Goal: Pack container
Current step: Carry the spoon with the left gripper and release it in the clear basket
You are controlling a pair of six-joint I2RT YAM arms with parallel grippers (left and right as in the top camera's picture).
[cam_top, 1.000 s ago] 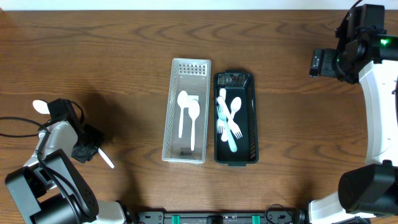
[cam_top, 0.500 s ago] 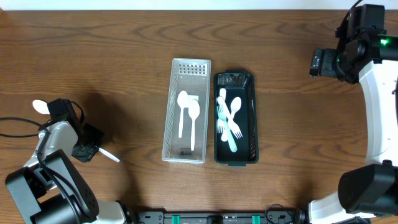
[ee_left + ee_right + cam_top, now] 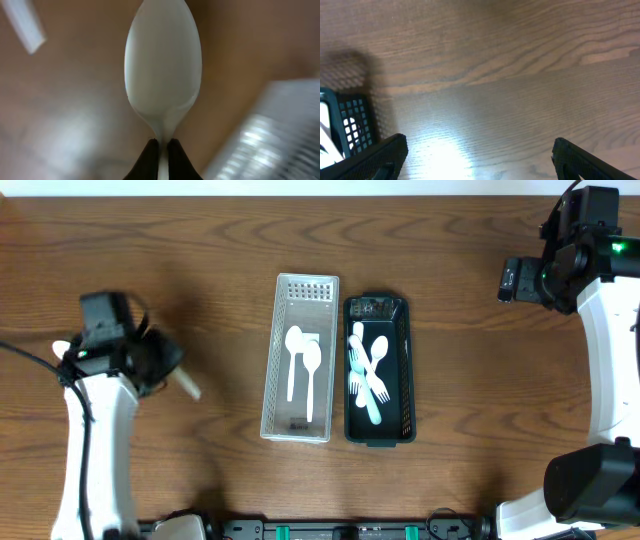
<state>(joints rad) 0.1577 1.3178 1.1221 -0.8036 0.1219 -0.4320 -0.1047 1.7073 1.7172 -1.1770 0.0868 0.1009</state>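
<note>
You have the spoon (image 3: 162, 65) in the left gripper (image 3: 161, 148), pinched at the thin neck just below the bowl. The jaws are closed almost to touching on that neck, and the bowl sticks straight out past the fingertips. That hold leaves the bowl clear of the fingers, which I judge suits laying it down flat, though so narrow a pinch could let it swivel. From overhead only a short white end shows just beyond the gripper, above the bare table (image 3: 200, 240). The white basket (image 3: 307, 285) lies ahead of the gripper on the side the spoon points toward, near but not yet beneath it. It already holds two white spoons (image 3: 303, 360) laid lengthwise, so it looks like the home for this one. You will want the spoon lined up with the basket's long side to fit beside them. Just beyond it sits the black basket (image 3: 404, 380), with a jumble of forks and spoons (image 3: 368, 375). Nothing stands between the gripper and the white basket, so you only have its near rim to clear. A blurred white strip (image 3: 22, 22) crosses the corner of the left wrist view, and I cannot tell what it is. Your right gripper (image 3: 480, 145) is spread wide and empty over bare wood, well beyond the black basket and out of the way.
</note>
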